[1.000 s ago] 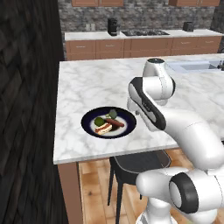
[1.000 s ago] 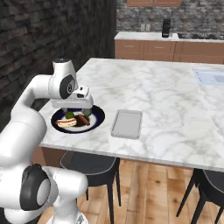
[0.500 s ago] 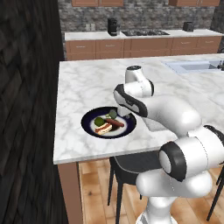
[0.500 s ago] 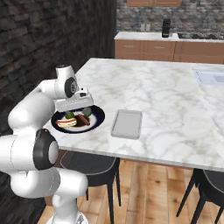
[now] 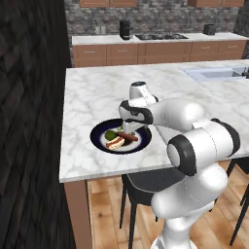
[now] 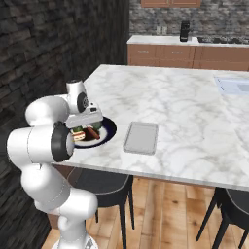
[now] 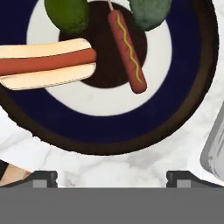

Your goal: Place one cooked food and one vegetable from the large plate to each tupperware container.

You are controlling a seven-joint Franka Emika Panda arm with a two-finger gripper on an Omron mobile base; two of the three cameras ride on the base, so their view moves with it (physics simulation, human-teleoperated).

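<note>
The pincer (image 7: 111, 177), released and holding nothing, hangs just above the large plate (image 7: 183, 100), its two tips spread wide over the near rim. Ahead of the tips on the plate lie a hot dog in a bun (image 7: 48, 63), a skewered sausage streaked with mustard (image 7: 127, 50), and two green vegetables, one lime-coloured (image 7: 68, 13), one darker (image 7: 148, 12). The four items sit close together, the sausage between the bun and the darker vegetable; a descent slightly off line risks nudging a neighbour or pinching two at once, and the rounded sausage may roll out from between the tips. The rectangular tray (image 6: 141, 137) sits just beside the plate, its corner (image 7: 214, 151) showing at the side of one tip; a low sideways swing could strike its wall. Plate and tray both stand near the bench (image 6: 194, 107) edge closest to the robot, so a push toward that edge could tip them off. Beyond the plate the marble offers wide open room.
</note>
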